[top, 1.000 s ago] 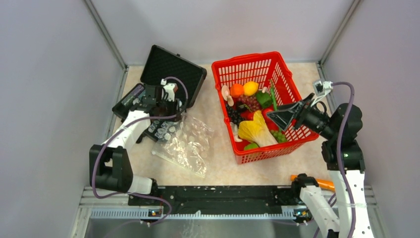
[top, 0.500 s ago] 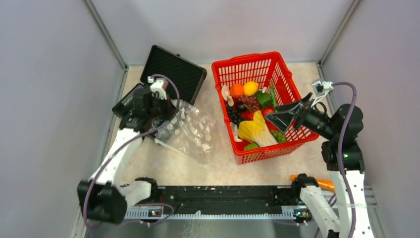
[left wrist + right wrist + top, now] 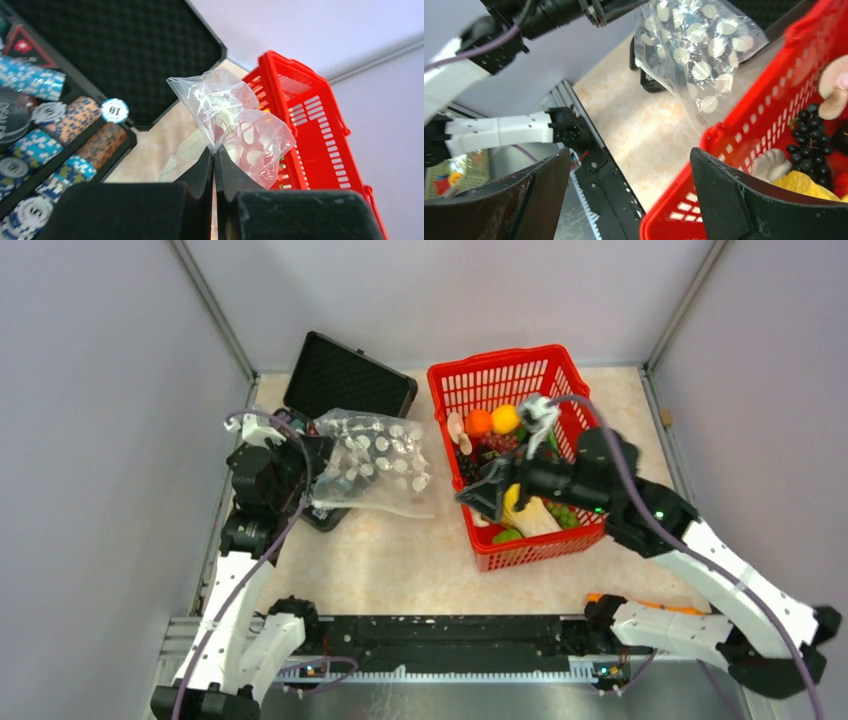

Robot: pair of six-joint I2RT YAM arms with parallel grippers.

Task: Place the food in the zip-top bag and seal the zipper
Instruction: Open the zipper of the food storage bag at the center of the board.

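The clear zip-top bag [image 3: 375,462] hangs lifted beside the black case, pinched at its left edge by my left gripper [image 3: 312,468]. In the left wrist view the jaws [image 3: 214,152] are shut on a fold of the bag [image 3: 240,125]. I cannot make out the zipper strip. The food lies in the red basket [image 3: 500,370]: orange [image 3: 478,422], lemon [image 3: 506,418], dark grapes [image 3: 470,470], pale cabbage [image 3: 530,515]. My right gripper [image 3: 488,492] is open and empty over the basket's left wall. Its wrist view [image 3: 630,152] shows grapes [image 3: 806,145], a mushroom [image 3: 834,92] and the bag [image 3: 696,45].
The open black case [image 3: 350,375] holds poker chips [image 3: 45,125] behind and under the bag. The basket's near-left rim [image 3: 744,135] is right under the right gripper. An orange object [image 3: 640,605] lies by the right arm's base. Walls close in on three sides.
My left gripper has lifted the bag off the table almost straight up. My right arm has swung from the basket's right side across to its left wall.
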